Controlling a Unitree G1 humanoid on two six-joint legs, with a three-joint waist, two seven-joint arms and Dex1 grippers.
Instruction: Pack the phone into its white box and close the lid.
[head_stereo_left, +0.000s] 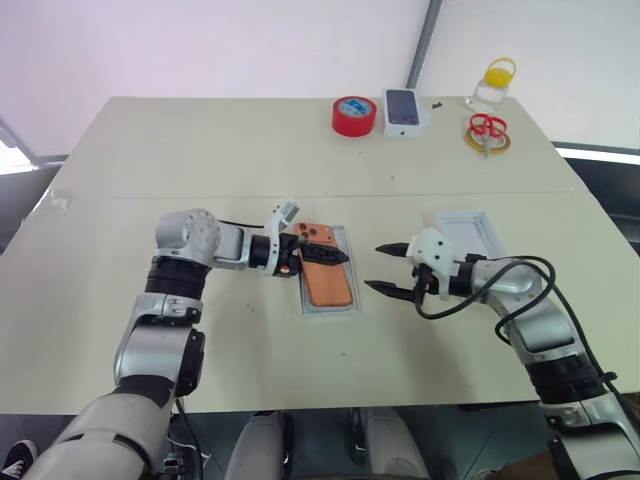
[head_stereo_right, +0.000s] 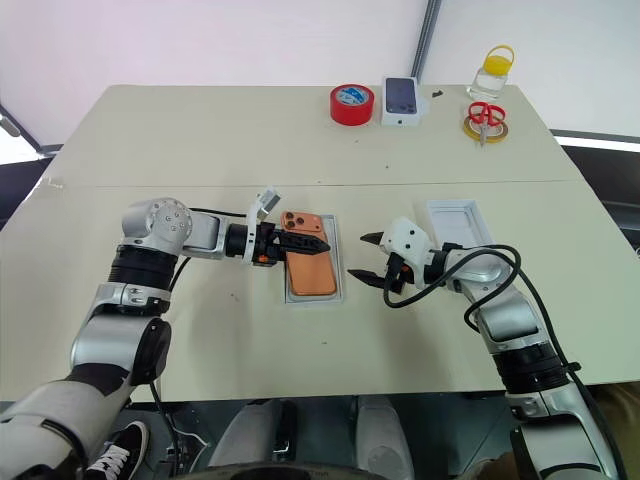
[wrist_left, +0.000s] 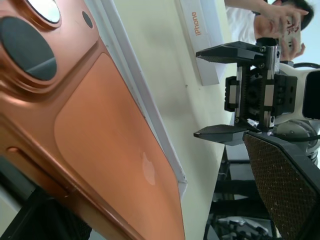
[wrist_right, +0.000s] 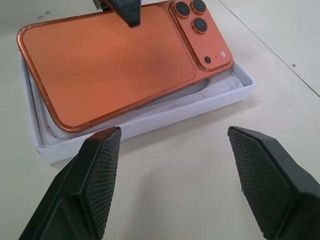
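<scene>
The phone (wrist_right: 107, 60), a slim orange slab with rounded corners and a satin back, lies back-up in the white box (wrist_right: 145, 120), a shallow thin-walled cardboard tray near the middle of the head views; it sits slightly askew, one long edge riding above the tray's rim. Its raised camera block holds three dark round lenses, and a faint pale logo shows on the back in the left wrist view, too soft to read for certain. The left gripper (head_stereo_left: 325, 262) reaches in from the left with its black fingers spread wide over the phone's camera end, one finger above the back; whether it touches is hard to tell. The right gripper (head_stereo_left: 392, 270) hovers right of the tray, its diamond-textured pads well apart and holding nothing. The lid (head_stereo_left: 467, 232), a plain white rectangular top, lies right of centre, partly hidden by the right wrist; its side reads "iPhone". Along the upper edge of the beige table (head_stereo_left: 200, 150) stand a red tape roll (head_stereo_left: 354, 115), a small white box with a dark phone picture (head_stereo_left: 404, 110), red-handled scissors (head_stereo_left: 487, 128) and a clear jar with a yellow lid (head_stereo_left: 492, 85).
</scene>
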